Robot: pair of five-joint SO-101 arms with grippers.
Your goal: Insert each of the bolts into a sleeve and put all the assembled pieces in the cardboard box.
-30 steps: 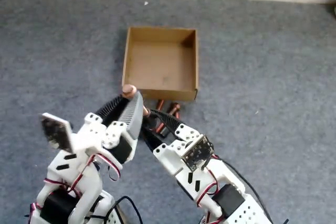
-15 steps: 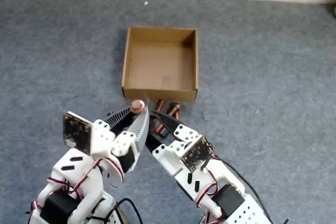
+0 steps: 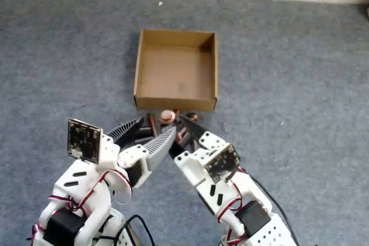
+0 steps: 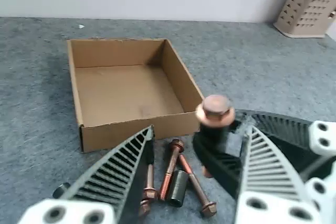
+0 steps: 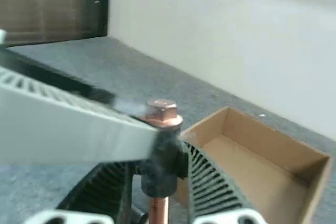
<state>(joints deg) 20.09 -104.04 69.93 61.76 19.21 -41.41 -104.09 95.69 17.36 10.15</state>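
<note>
A copper bolt (image 3: 168,116) stands head-up in a black sleeve (image 5: 159,163), and my right gripper (image 3: 183,128) is shut on that sleeve just in front of the cardboard box (image 3: 176,103). In the right wrist view the bolt head (image 5: 161,113) shows above the right gripper (image 5: 157,156). My left gripper (image 3: 157,126) is open, with one finger on either side of the held piece. The left wrist view shows this left gripper (image 4: 202,129) straddling the bolt (image 4: 215,111). The box (image 4: 131,127) holds nothing.
Loose bolts (image 4: 172,167) and a loose sleeve (image 4: 178,188) lie on the grey carpet in front of the box; another sleeve (image 4: 60,188) lies further left. A beige perforated holder (image 4: 310,3) stands far off by the wall.
My left gripper carried the bolt from the box's front-left corner rightwards to the right gripper, then opened. The bolt now sits in the sleeve that the right gripper holds.
</note>
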